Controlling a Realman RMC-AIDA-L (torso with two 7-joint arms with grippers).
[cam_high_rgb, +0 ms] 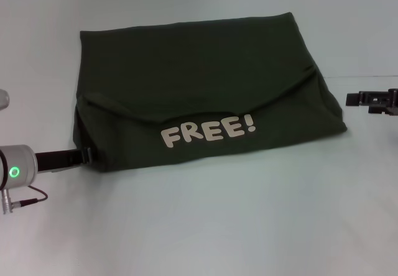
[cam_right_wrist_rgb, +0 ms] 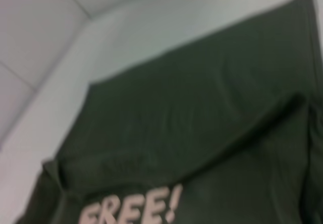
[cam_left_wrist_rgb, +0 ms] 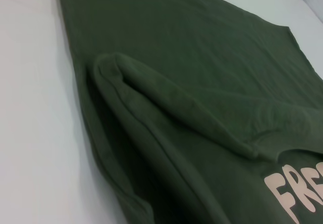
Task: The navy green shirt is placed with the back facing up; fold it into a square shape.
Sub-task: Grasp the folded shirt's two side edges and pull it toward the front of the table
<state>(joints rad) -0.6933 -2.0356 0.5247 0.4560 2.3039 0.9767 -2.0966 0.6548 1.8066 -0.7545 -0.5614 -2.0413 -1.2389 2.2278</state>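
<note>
The navy green shirt (cam_high_rgb: 199,89) lies on the white table with its near part folded over the plain back. The folded flap shows the cream "FREE!" lettering (cam_high_rgb: 208,131) along the near edge. The fold forms a curved ridge across the cloth (cam_left_wrist_rgb: 202,113), and the lettering (cam_right_wrist_rgb: 131,209) also shows in the right wrist view. My left gripper (cam_high_rgb: 89,155) reaches in low from the left and touches the shirt's near-left corner. At the right edge of the head view, my right gripper (cam_high_rgb: 351,99) hovers a short way off the shirt's right side, apart from the cloth.
The shirt rests on a white tabletop (cam_high_rgb: 217,226). Bare table surface shows in front of the shirt and on both sides. A pale wall (cam_right_wrist_rgb: 35,27) rises behind the table's far edge.
</note>
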